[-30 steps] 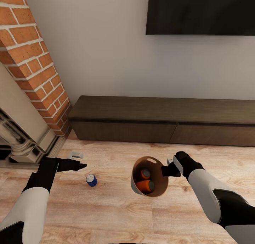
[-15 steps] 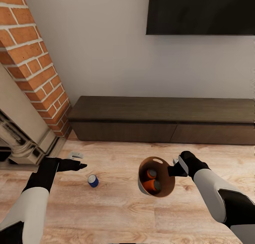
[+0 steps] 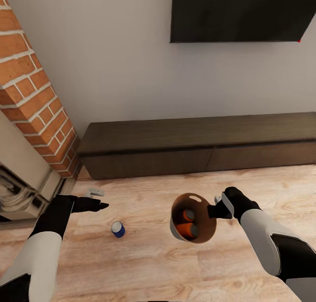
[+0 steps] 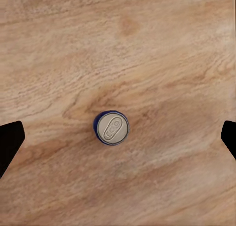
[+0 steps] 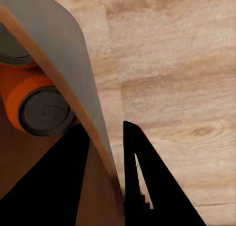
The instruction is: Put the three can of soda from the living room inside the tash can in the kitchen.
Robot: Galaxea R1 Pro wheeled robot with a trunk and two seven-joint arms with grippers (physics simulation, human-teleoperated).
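Plainly, risk: the bin (image 3: 193,217) hung tilted from the right hand (image 3: 218,210), which pinched only its rim wall; a jolt could have slipped it or spilled the cans.
Second risk: the blue can (image 3: 117,229) stood loose on the floor (image 3: 145,267); a poorly centred descent could have tipped it and sent it rolling.
Left hand (image 3: 97,204): spread wide, empty, above the blue can, which was centred in its wrist view.
Bin contents: two cans, both orange (image 3: 188,230), both lying inside.
Place: living room, near the low cabinet (image 3: 197,146) and the brick fireplace (image 3: 35,95) at left.
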